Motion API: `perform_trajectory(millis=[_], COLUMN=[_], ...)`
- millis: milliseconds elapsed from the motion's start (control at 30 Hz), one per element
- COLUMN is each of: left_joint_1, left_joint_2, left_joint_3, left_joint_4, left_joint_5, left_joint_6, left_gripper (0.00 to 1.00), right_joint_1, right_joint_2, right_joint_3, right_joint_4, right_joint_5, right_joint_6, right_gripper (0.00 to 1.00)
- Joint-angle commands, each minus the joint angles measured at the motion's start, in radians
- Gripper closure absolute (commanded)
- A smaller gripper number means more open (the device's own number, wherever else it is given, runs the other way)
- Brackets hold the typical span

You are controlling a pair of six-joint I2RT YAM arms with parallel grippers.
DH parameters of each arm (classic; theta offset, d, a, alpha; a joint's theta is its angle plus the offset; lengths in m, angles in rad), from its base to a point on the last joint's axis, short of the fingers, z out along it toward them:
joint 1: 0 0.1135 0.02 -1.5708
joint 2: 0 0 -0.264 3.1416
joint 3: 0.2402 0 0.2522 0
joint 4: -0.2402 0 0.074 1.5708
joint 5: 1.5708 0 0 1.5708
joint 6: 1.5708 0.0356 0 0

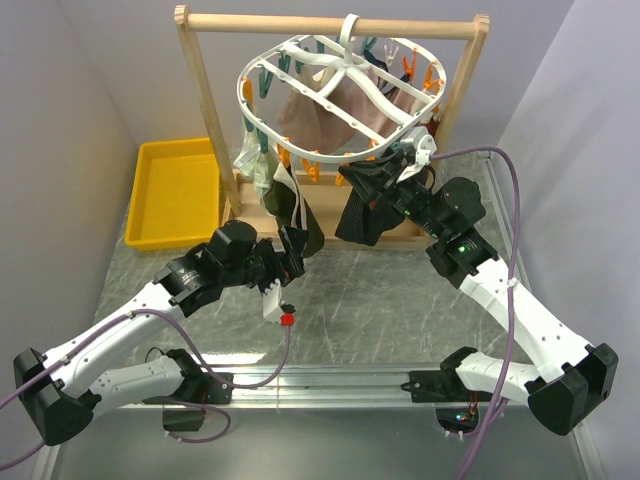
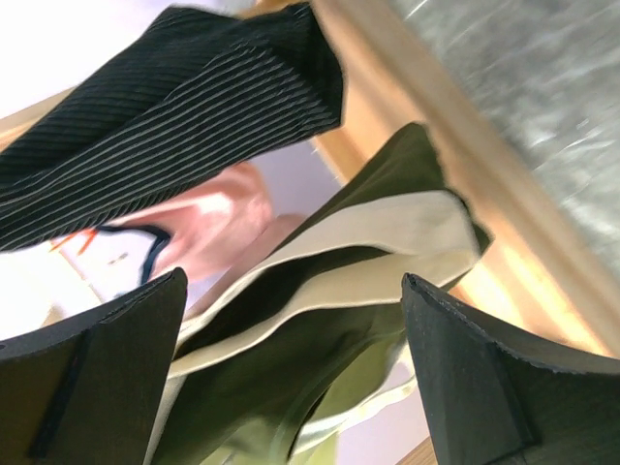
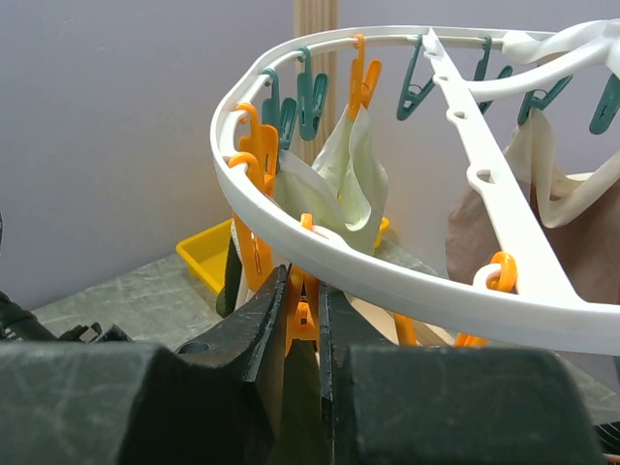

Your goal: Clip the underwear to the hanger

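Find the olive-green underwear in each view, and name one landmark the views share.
Top view: the underwear hangs just left of centre.
Left wrist: the underwear fills the lower middle.
Right wrist: possibly the dark sliver low left; unclear.
Shared landmark: the wooden frame, in all three.

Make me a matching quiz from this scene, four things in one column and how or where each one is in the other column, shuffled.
Things:
1. left gripper
2. right gripper
3. yellow tray
4. black ribbed garment

States or places:
A. sits left of the wooden frame
B. jaws wide open, facing the olive underwear
C. hangs below the white hanger
D. closed on an orange clip

Pairs: 1-B, 2-D, 3-A, 4-C.
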Motion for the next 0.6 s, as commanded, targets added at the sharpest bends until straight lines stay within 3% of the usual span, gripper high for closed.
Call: perform_trajectory(millis=[0, 267, 567], left_joint_1=[0.012, 0.062, 0.065], left_joint_2=[-0.035, -0.061, -0.013], left_joint_3=[-0.012, -0.021, -0.037], left_joint_4=[0.111, 0.105, 0.258], left_joint_5=[-0.029, -0.013, 0.009], left_joint_6=[0.066, 0.095, 0.101], left_gripper=[0.02, 0.02, 0.02], right_joint_1=[0.003, 0.0, 0.0], right_joint_2=[-0.004, -0.005, 0.003], right_joint_3=[0.038, 0.024, 0.023], right_joint_4=[-0.017, -0.008, 0.003], right_joint_5=[-0.075, -0.08, -0.086], right_joint_6=[0.013, 0.019, 0.026], right_gripper=[1.0, 1.0, 1.0])
